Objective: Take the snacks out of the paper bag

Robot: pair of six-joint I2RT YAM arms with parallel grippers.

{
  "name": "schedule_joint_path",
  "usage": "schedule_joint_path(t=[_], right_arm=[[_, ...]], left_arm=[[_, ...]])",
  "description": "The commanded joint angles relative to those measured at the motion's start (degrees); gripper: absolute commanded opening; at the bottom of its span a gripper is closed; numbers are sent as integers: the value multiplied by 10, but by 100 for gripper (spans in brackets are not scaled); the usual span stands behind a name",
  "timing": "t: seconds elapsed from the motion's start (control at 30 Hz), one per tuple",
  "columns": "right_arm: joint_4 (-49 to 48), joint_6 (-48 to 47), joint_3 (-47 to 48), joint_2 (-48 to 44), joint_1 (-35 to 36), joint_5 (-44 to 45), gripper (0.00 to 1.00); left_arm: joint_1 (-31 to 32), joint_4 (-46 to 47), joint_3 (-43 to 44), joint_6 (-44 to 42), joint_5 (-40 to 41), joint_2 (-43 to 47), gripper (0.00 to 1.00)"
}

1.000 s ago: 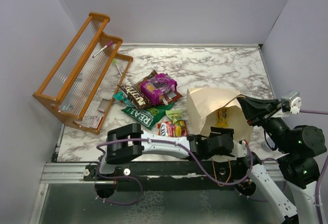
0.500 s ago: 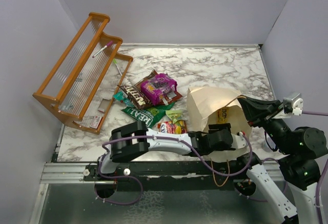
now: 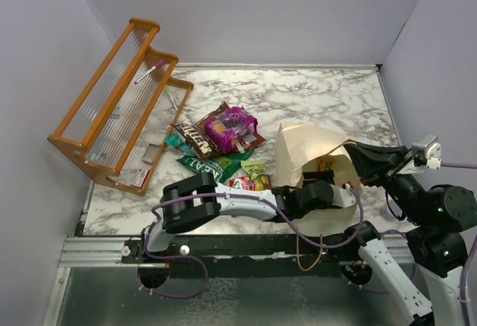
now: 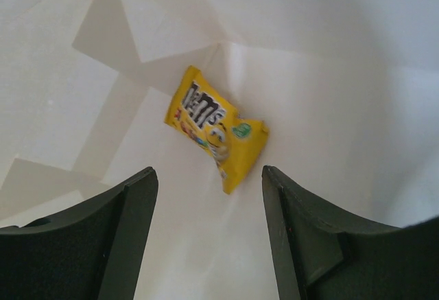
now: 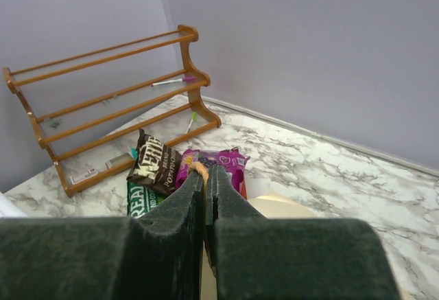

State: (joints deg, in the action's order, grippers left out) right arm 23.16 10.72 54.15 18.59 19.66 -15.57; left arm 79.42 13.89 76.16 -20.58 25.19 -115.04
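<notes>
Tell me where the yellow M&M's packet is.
In the left wrist view, the yellow M&M's packet lies inside the paper bag, just beyond the open left gripper and roughly centred between its fingers.

From above, the bag (image 3: 298, 143) hides the fingertips of your left gripper (image 4: 208, 173); the left wrist view cuts both fingers (image 4: 110, 238) off at the bottom edge.

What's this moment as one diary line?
left gripper: open inside paper bag, yellow packet ahead | right gripper: shut on paper bag | other snacks: out on table
</notes>
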Motion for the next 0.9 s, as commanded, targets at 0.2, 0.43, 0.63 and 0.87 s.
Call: schedule_joint_path(t=[0.2,0.43,0.63,0.87], right_arm=[[-2,6,20,3,0,-30,3],[-3,10,18,3,0,-25,3],[5,20,20,7,0,-39,3],[12,31,14,-1,0,-42,2]], left_arm=[[-26,28,55,34,-15,-54,67],[-26,45,77,119,41,-85,68],[-33,83,98,191,101,-129,73],[-62,85,128,252,55,-176,77]])
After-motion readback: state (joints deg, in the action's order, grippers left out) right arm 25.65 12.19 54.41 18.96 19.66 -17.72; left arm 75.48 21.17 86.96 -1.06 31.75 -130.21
